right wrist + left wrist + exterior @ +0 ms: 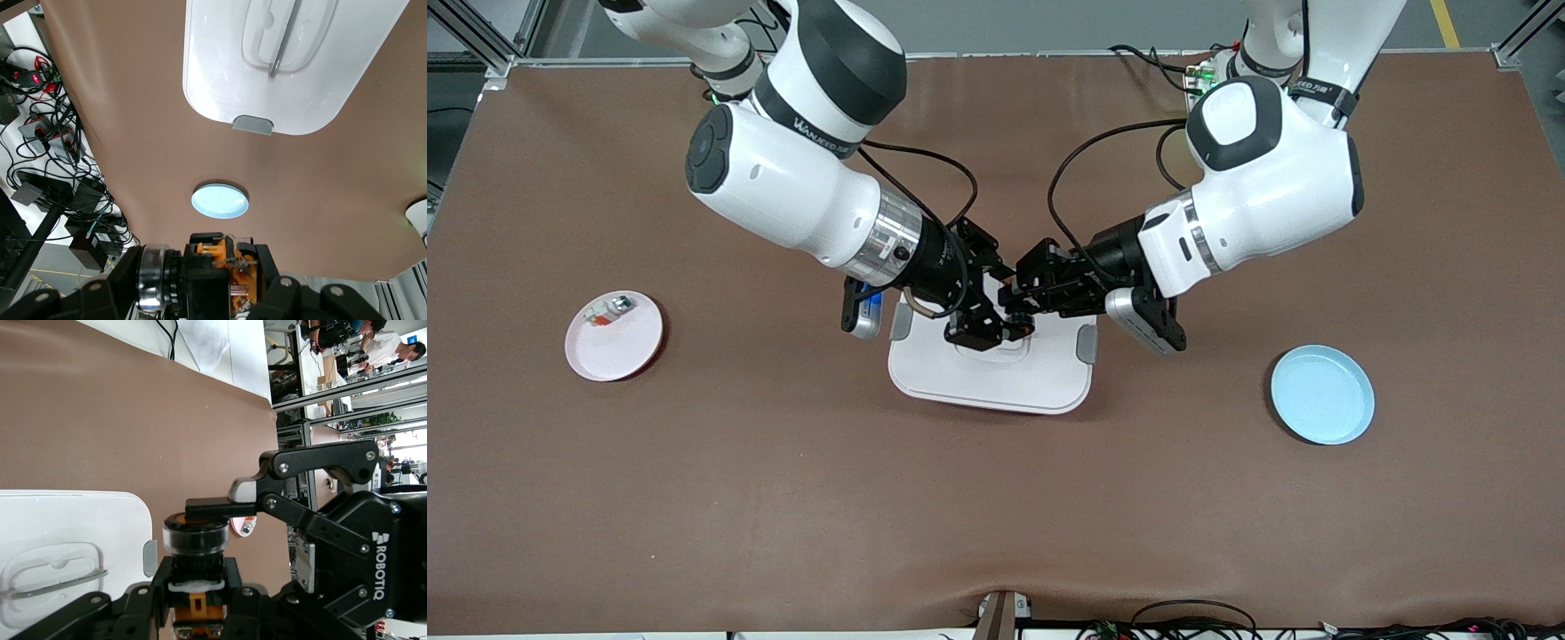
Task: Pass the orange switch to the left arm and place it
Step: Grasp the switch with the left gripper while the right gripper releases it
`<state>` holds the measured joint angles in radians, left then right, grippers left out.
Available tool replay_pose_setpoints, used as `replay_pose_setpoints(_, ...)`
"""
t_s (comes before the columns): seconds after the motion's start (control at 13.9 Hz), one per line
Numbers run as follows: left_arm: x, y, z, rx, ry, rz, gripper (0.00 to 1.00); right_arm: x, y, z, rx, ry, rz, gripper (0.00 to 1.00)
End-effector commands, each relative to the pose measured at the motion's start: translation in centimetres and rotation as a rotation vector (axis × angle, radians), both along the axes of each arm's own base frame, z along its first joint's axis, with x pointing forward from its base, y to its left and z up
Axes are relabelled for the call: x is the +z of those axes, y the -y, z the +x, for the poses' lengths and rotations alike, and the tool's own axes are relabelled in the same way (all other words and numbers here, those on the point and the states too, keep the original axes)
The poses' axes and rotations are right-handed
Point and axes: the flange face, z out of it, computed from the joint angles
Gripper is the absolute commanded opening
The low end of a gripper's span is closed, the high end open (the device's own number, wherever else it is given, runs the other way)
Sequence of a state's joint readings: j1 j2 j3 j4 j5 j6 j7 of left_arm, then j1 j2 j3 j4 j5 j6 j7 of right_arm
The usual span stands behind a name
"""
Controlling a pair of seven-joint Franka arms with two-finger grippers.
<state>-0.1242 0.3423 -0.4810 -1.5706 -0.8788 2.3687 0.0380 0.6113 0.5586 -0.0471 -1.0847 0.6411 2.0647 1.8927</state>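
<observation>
In the front view the two grippers meet in the air over the box [991, 366], which lies in the middle of the tabletop [996, 498]. The right gripper [1009, 331] and the left gripper [1021, 302] almost touch each other; the orange switch between them is too small to see well here. A pink plate [615, 336] with a small white-silver part [607, 310] lies toward the right arm's end, a blue plate [1322, 394] toward the left arm's end.

In the left wrist view the left jaws are closed on the body of the orange switch [195, 537] – the right gripper [220, 510] holds it by both ends, with one finger pressed flat against it.

In the right wrist view the right jaws are closed on the switch [223, 263], above the box.

I judge the switch to be light, stiff and rather smooth – so small that the right gripper spans it from end to end, and it can slip easily if one lets go too early.
</observation>
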Motion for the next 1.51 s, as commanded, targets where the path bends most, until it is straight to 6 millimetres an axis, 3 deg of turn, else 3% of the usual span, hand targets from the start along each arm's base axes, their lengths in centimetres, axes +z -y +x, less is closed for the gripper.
replay_pose_setpoints(0.0, -0.1, -0.2, 0.3, -0.037, 0.078, 0.022, 0.00, 1.0, -0.4, 0.1, -0.013, 0.005, 0.022, 0.08)
replay_pose_setpoints(0.07, -0.2, -0.6, 0.6, -0.051, 0.105, 0.039, 0.00, 1.0, -0.4, 0.1, -0.014, 0.004, 0.022, 0.80)
replay_pose_setpoints(0.14, -0.4, -0.9, 0.7, -0.062, 0.122, 0.066, 0.00, 0.9, -0.3, 0.2, -0.012, 0.006, 0.018, 1.00)
replay_pose_setpoints(0.29, -0.5, -1.5, 1.0, -0.090, 0.171, 0.144, 0.00, 0.9, 0.7, 0.7, -0.004, 0.013, 0.004, 1.00)
replay_pose_setpoints(0.43, -0.8, -1.9, 1.2, -0.119, 0.207, 0.214, 0.00, 0.4, 2.5, 1.1, 0.109, 0.037, -0.043, 1.00)
replay_pose_setpoints(0.58, -1.6, -3.4, 1.7, -0.169, 0.236, 0.328, 0.00, -0.1, 6.5, 2.1, 0.277, 0.068, -0.088, 1.00)
replay_pose_setpoints(0.72, -2.5, -5.4, 2.1, -0.260, 0.263, 0.502, 0.00, -0.2, 12.0, 3.4, 0.411, 0.093, -0.134, 1.00)
replay_pose_setpoints(1.01, -4.3, -7.9, 2.0, -0.459, 0.298, 0.737, 0.00, -0.7, 20.1, 3.7, 0.728, 0.152, -0.270, 1.00)
replay_pose_setpoints(1.15, -5.5, -10.7, 2.2, -0.616, 0.301, 0.827, 0.00, -0.4, 24.7, 4.0, 0.859, 0.185, -0.295, 1.00)
replay_pose_setpoints(1.3, -7.0, -12.3, 2.0, -0.790, 0.322, 0.927, 0.00, -0.8, 27.8, 3.8, 1.003, 0.194, -0.336, 1.00)
replay_pose_setpoints(1.44, -9.0, -14.4, 2.1, -0.889, 0.325, 0.996, 0.00, -1.1, 29.6, 3.2, 1.178, 0.185, -0.392, 1.00)
